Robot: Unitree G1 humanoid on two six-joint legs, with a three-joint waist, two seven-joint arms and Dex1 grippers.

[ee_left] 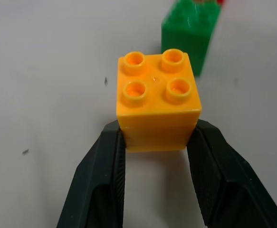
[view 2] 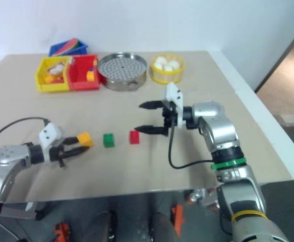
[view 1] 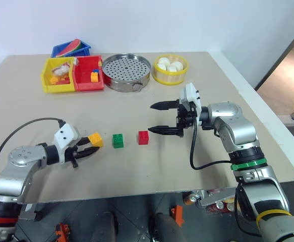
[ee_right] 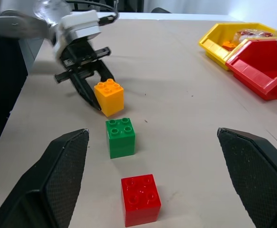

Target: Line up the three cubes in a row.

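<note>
I had the left gripper (view 1: 90, 149) clamped on the orange-yellow cube (view 1: 96, 139), resting on the table (view 1: 136, 171) in line with the green cube (view 1: 118, 140) and red cube (view 1: 143, 137); beyond them my right gripper (view 1: 158, 118) hung wide apart, holding nothing

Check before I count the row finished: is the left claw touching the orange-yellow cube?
Touching. The left wrist view shows both black fingers pressed against the orange-yellow cube's two sides, with no gap visible.
</note>
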